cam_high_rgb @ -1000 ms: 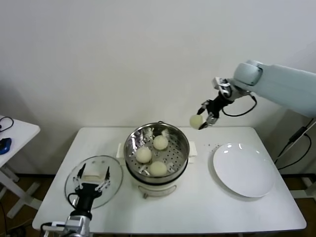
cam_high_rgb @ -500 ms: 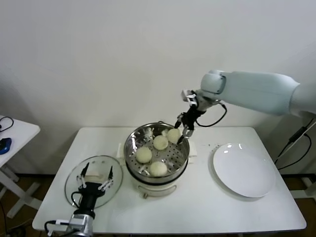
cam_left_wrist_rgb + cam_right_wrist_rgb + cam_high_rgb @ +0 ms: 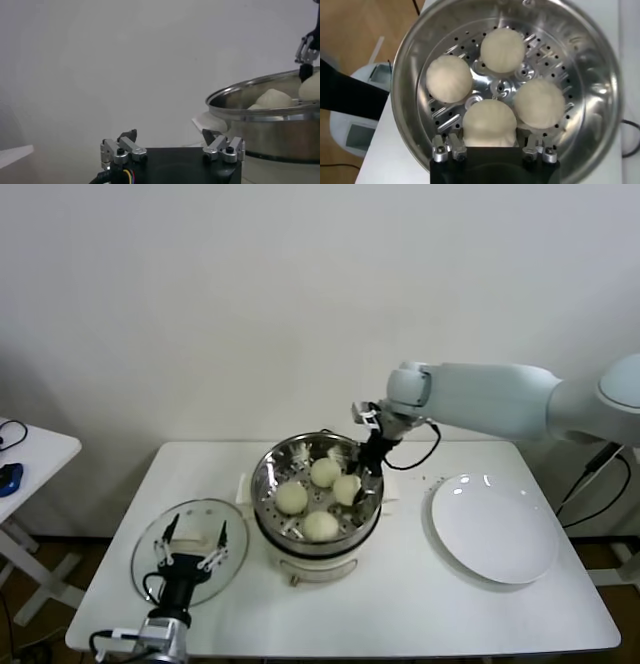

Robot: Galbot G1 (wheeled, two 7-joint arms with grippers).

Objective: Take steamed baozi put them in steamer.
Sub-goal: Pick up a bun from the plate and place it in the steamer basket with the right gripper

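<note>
The steamer (image 3: pixel 262 484) stands mid-table with several cream-white baozi on its perforated tray. My right gripper (image 3: pixel 362 480) reaches down inside its right side, shut on one baozi (image 3: pixel 347 488) held low over the tray. Three others lie at the back (image 3: pixel 325 472), left (image 3: pixel 291 497) and front (image 3: pixel 320 525). In the right wrist view the held baozi (image 3: pixel 489 120) sits between my fingers (image 3: pixel 451 145), with the others (image 3: pixel 502 49) (image 3: pixel 449 78) (image 3: pixel 540 102) beyond it. My left gripper (image 3: pixel 190 550) is open and empty above the glass lid.
The round glass lid (image 3: pixel 236 546) with a white handle lies left of the steamer. An empty white plate (image 3: pixel 495 529) lies to the right. The left wrist view shows the steamer's steel wall (image 3: pixel 260 135) off to the right. A small side table (image 3: pixel 30 454) stands far left.
My right arm carried the baozi from the air right of the steamer, leftward over the rim and down inside the pot. The left arm has barely moved.
</note>
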